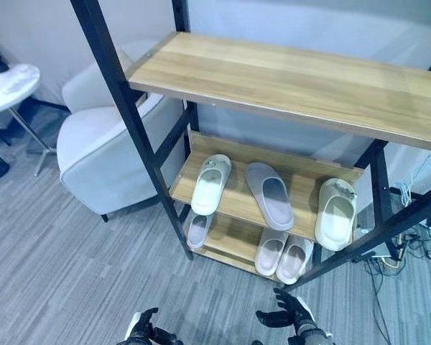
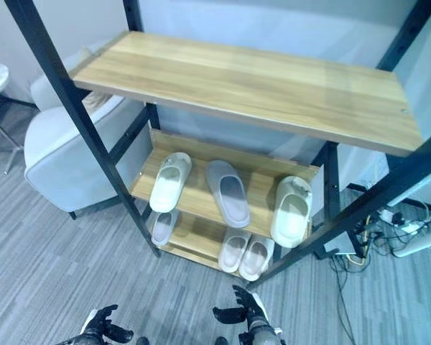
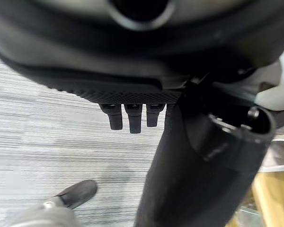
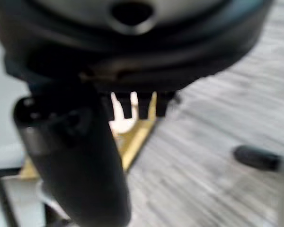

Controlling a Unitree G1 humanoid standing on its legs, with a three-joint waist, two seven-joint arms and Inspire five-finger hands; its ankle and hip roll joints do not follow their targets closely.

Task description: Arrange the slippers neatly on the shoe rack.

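A black-framed shoe rack (image 1: 140, 136) with wooden shelves fills the middle and upper part of the head views. On its middle shelf (image 1: 302, 172) lie three slippers: a cream slipper (image 1: 210, 184) at the left, a grey slipper (image 1: 270, 194) in the centre lying slightly slanted, and a second cream slipper (image 1: 335, 213) at the right edge, just beside the frame post. On the bottom shelf (image 1: 233, 241) a single pale slipper (image 1: 197, 229) sits under the left one, and a pale pair (image 1: 284, 255) lies side by side, touching, below the grey one.

Both hands hang at the lower edge of the frame, below all the slippers, the right one close to the rack. The left hand (image 1: 145, 329) at lower centre-left has its fingers loosely spread and holds nothing. The right hand (image 1: 291, 313) at lower centre-right is likewise relaxed and empty, nearest to the pale pair.

A white armchair (image 1: 104, 154) stands left of the rack on the grey floor (image 1: 57, 273).
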